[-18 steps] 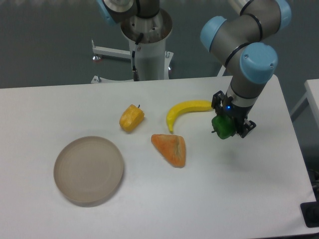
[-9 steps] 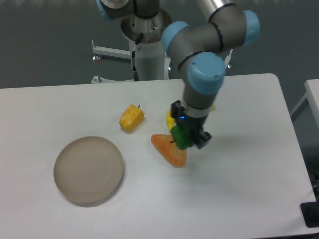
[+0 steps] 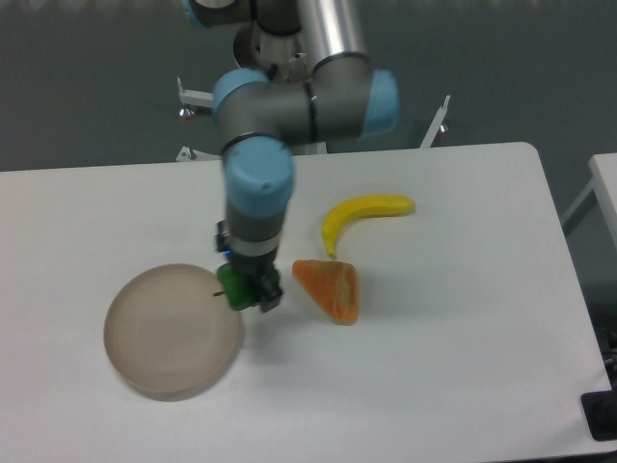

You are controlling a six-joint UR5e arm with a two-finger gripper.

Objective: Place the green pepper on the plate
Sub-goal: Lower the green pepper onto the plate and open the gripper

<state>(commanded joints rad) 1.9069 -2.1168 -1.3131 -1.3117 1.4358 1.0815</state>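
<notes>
One gripper (image 3: 247, 287) is doing all the work here, its fingers clenching the green pepper (image 3: 237, 285) and holding it up off the table (image 3: 463, 367), right at the right-hand rim of the plate (image 3: 172, 330). Pepper's stem is poking left over the dish edge. Arm is coming straight down from above and blocking whatever is behind it. Off to the right, an orange wedge-shaped piece of fruit (image 3: 330, 288) is lying on the white tabletop, and a banana (image 3: 362, 216) is sitting just behind it
</notes>
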